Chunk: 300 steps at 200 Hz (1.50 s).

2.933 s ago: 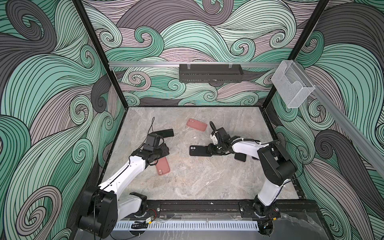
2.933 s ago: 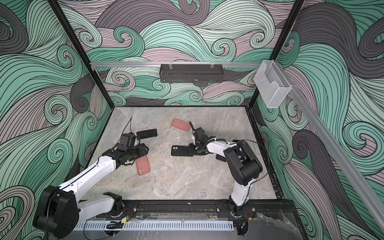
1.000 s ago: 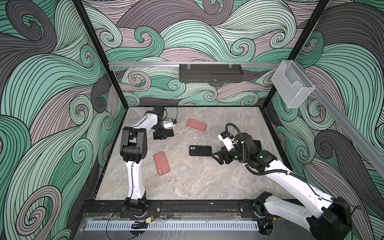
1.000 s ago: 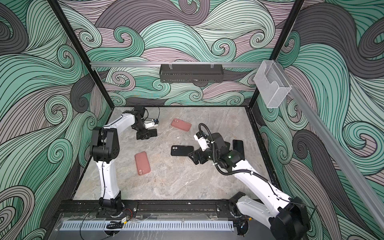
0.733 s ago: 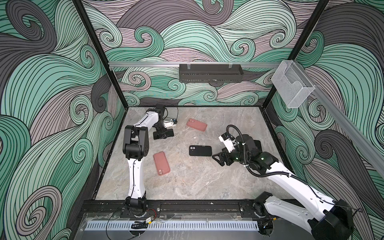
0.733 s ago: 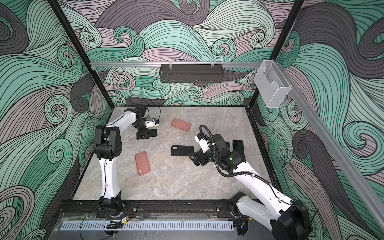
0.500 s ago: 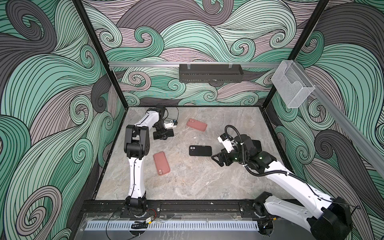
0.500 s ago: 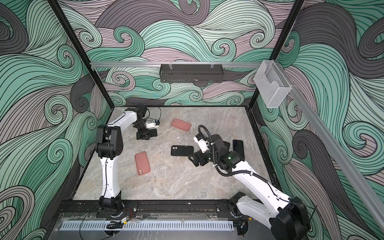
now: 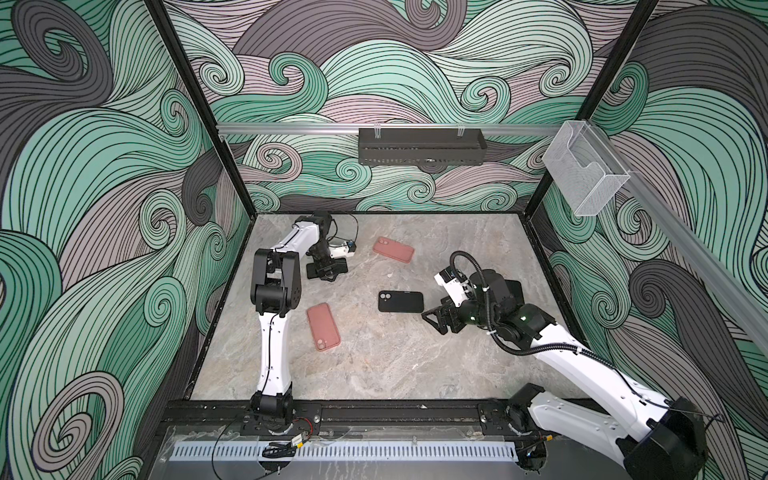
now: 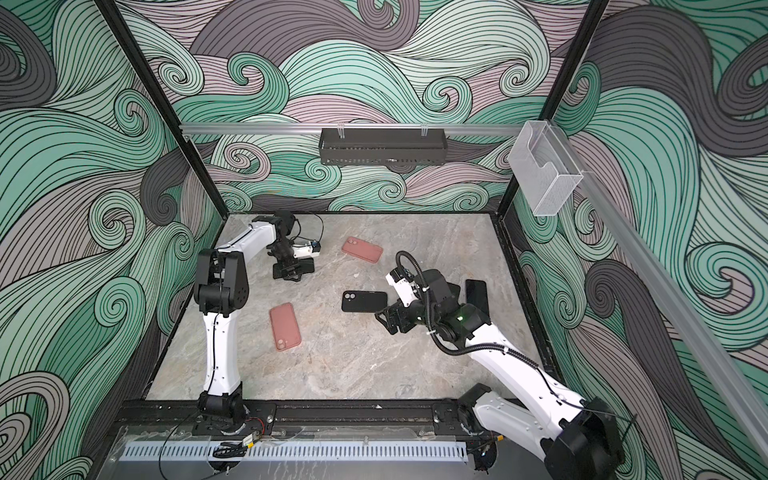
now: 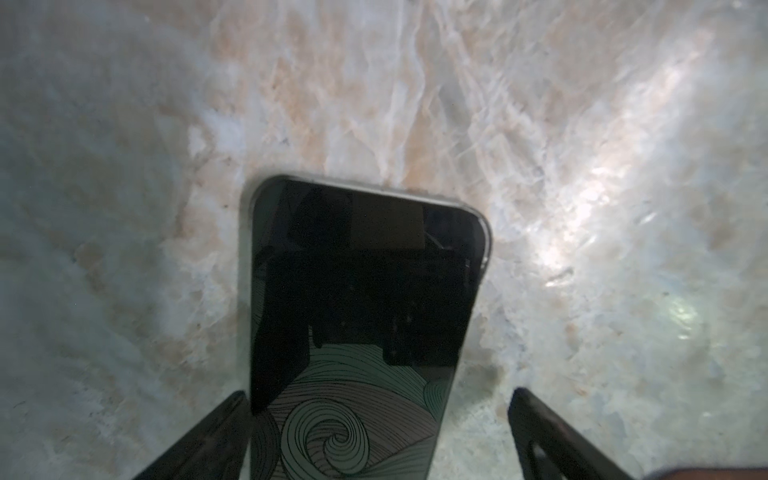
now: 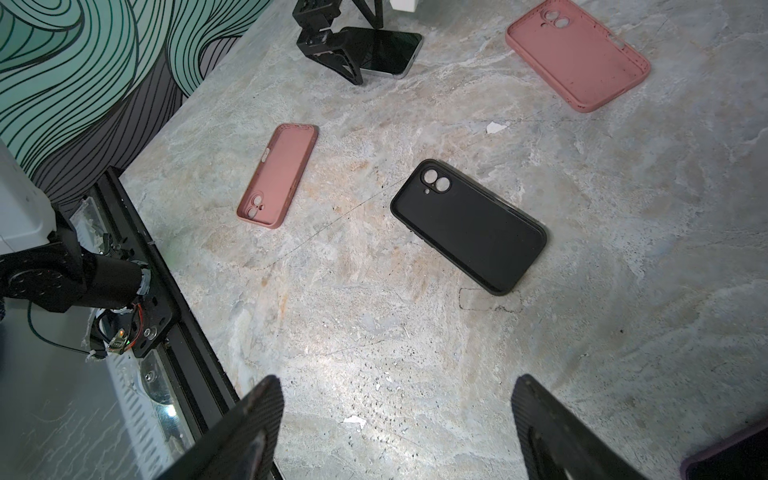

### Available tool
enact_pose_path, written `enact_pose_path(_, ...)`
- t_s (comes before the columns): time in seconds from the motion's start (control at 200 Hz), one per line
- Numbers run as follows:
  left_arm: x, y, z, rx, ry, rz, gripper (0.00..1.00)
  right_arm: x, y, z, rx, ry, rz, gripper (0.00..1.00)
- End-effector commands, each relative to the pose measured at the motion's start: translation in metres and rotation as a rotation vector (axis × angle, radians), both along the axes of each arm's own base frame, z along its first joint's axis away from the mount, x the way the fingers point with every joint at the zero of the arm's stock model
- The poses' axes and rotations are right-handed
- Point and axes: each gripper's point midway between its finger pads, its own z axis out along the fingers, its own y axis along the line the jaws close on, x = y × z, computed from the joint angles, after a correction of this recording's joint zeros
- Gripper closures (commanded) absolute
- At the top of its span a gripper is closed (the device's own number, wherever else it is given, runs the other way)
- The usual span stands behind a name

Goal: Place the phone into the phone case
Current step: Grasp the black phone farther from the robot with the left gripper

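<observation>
Two grippers are gaping empty: in a top view the left gripper (image 9: 326, 275) is straddling the phone (image 9: 340, 266) upper left, perhaps brushing one edge, readying a grasp, while the right gripper (image 9: 439, 320) is hovering beside the black case (image 9: 400, 301), mid-frame.

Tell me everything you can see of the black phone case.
The black phone case is a matte, rubbery-looking shell with a raised rim and two round camera cutouts plus a small hole at one end. It lies flat and empty, open side up, near the middle of the marble table. Nothing touches it; the right gripper hovers just beside it, fingers open.
</observation>
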Motion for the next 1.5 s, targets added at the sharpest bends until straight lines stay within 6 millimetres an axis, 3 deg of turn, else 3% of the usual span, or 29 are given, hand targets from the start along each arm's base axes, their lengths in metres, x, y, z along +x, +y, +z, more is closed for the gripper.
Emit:
enact_pose_path(0.0,-0.001,0.011,-0.018,0.046,0.02,0.002,0.02,-0.004,0.004,0.005,0.015,-0.022,0.031,0.13)
enact_pose_path(0.16,0.006,0.014,-0.019,0.068,-0.001,0.015,0.02,-0.005,0.005,0.005,0.013,-0.023,0.036,0.13)
enact_pose_path(0.33,-0.001,0.011,-0.018,0.051,0.032,0.0,0.06,-0.005,0.005,0.004,0.014,-0.022,0.037,0.13)
enact_pose_path(0.426,-0.009,0.008,-0.023,0.034,0.067,-0.02,0.18,-0.004,0.007,0.006,0.015,-0.028,0.042,0.13)
enact_pose_path(0.571,-0.013,0.003,-0.028,0.015,0.09,-0.03,0.22,-0.005,0.006,0.01,0.012,-0.036,0.048,0.13)
enact_pose_path(0.681,-0.018,0.0,-0.028,-0.002,0.112,-0.034,0.35,-0.005,0.006,0.012,0.013,-0.043,0.049,0.13)
enact_pose_path(0.846,-0.027,-0.005,-0.027,-0.022,0.146,-0.046,0.39,-0.005,0.006,0.011,0.012,-0.042,0.049,0.13)
enact_pose_path(0.976,-0.03,-0.01,-0.023,-0.028,0.149,-0.055,0.58,-0.003,0.007,0.01,0.011,-0.047,0.049,0.13)
enact_pose_path(1.297,-0.03,-0.022,0.002,-0.034,0.12,-0.044,0.69,0.005,0.007,0.008,0.004,-0.05,0.016,0.14)
enact_pose_path(1.497,-0.032,-0.036,0.026,-0.113,0.093,-0.044,0.69,0.012,0.007,0.0,-0.014,-0.015,-0.024,0.15)
